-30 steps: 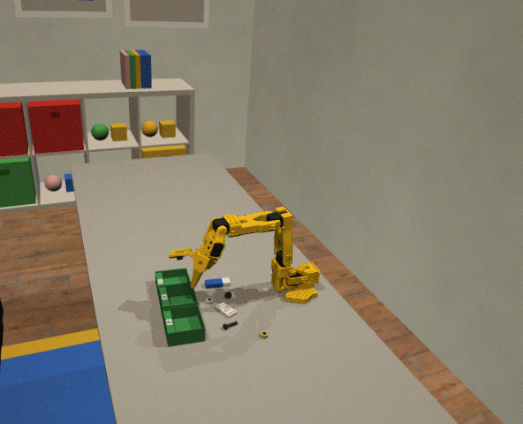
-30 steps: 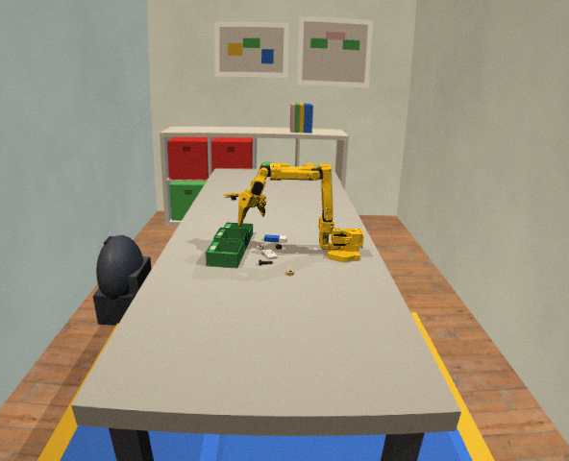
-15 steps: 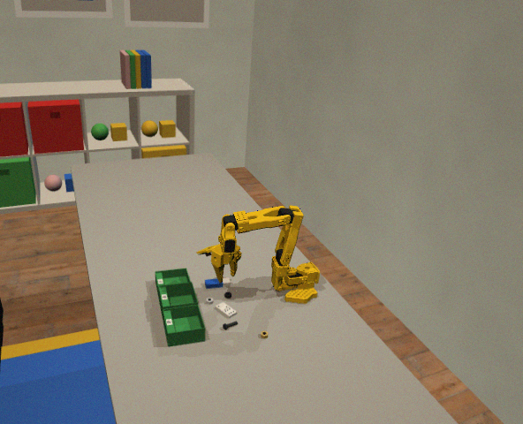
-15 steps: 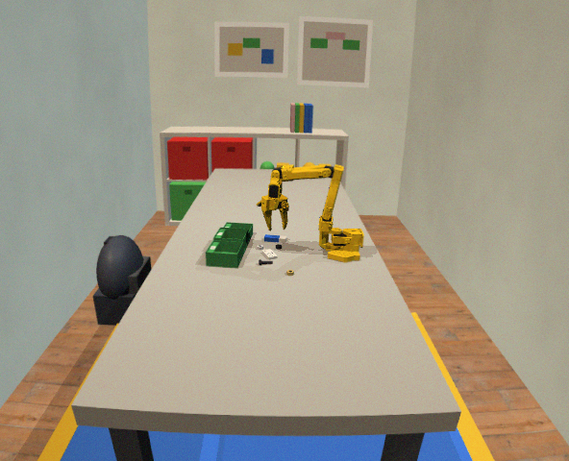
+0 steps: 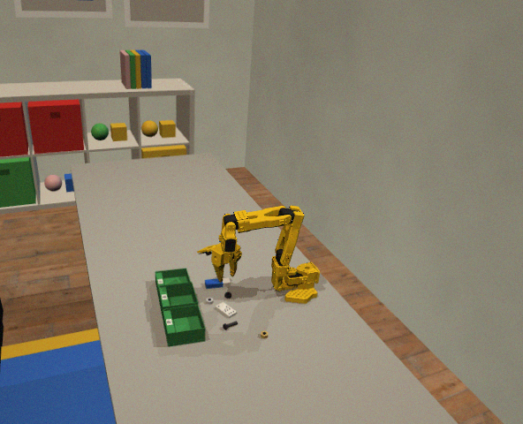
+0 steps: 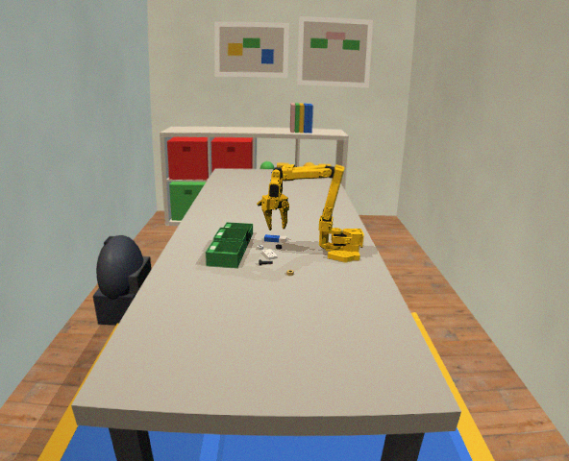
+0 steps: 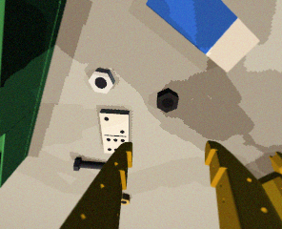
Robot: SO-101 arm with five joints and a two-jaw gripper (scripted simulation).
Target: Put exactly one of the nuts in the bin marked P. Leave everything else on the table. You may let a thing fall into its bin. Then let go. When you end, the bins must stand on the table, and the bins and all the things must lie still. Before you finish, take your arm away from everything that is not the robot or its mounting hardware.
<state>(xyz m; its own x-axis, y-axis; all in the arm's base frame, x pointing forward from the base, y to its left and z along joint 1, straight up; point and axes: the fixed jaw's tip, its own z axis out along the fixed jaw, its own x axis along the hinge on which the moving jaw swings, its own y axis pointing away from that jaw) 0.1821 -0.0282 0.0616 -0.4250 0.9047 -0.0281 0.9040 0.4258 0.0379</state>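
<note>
Three nuts lie on the table: a black nut (image 7: 168, 100) (image 5: 228, 294), a silver nut (image 7: 101, 82) (image 5: 209, 299), and a brass nut (image 5: 263, 334) (image 6: 290, 272) farther toward the table's front. A row of three green bins (image 5: 179, 306) stands left of them; each has a small white label, too small to read. My gripper (image 5: 225, 274) points down and hangs above the table over the black nut. In the wrist view its fingers stand partly apart with nothing between them.
A white domino (image 7: 114, 130) and a black bolt (image 7: 89, 165) lie between the nuts. A blue eraser with a white end (image 7: 203, 26) lies beyond the black nut. The arm's yellow base (image 5: 296, 280) stands to the right.
</note>
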